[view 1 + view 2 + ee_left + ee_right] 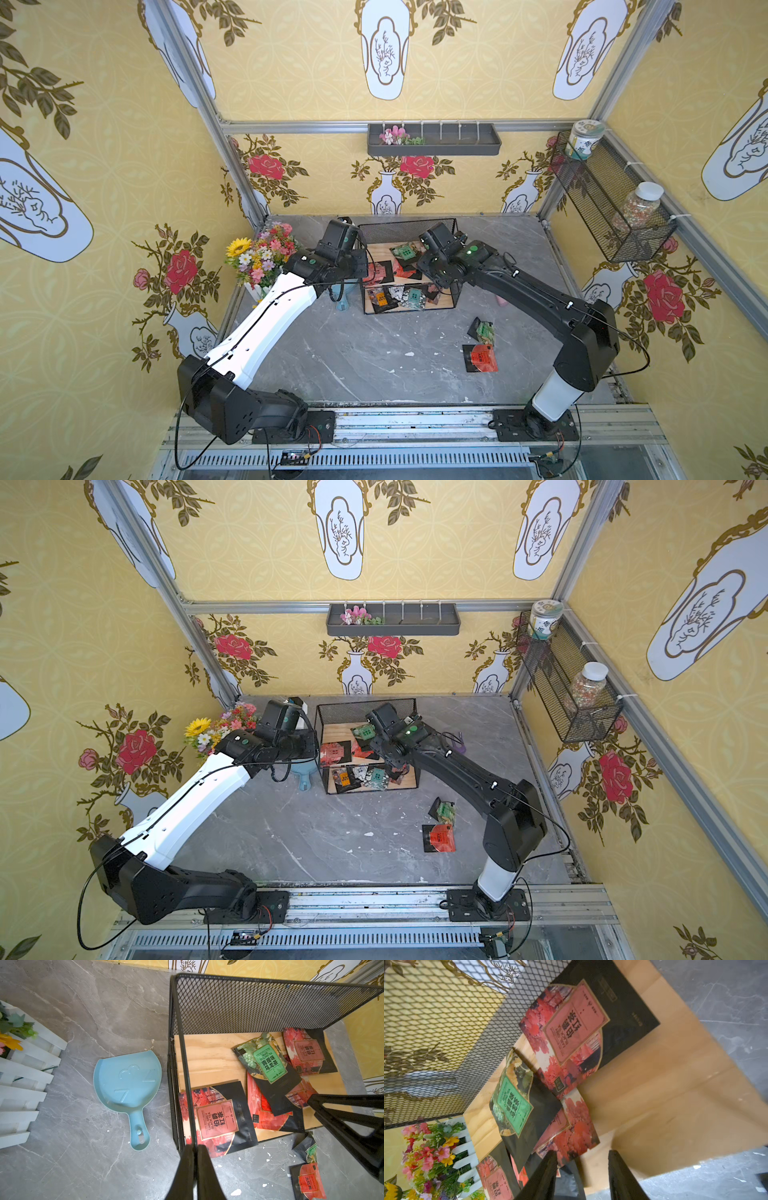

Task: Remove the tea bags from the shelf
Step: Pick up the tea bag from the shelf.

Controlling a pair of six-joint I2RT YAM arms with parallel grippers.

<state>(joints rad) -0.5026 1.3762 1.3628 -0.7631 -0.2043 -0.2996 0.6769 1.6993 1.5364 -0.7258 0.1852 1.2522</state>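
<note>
Now, the left gripper (195, 1148) is clenched on a wire at the left end of the shelf (409, 227). The shelf's long side runs left to right, with its mesh back to the far wall. Tea bags (218, 1120) lie flat at mixed angles, at least four on its upper board (207, 1057) and roughly five below. The right gripper (582, 1152) hangs over that board, jaws apart and empty. On the table (353, 353) lie two more, a green bag (483, 330) and a red bag (481, 358).
</note>
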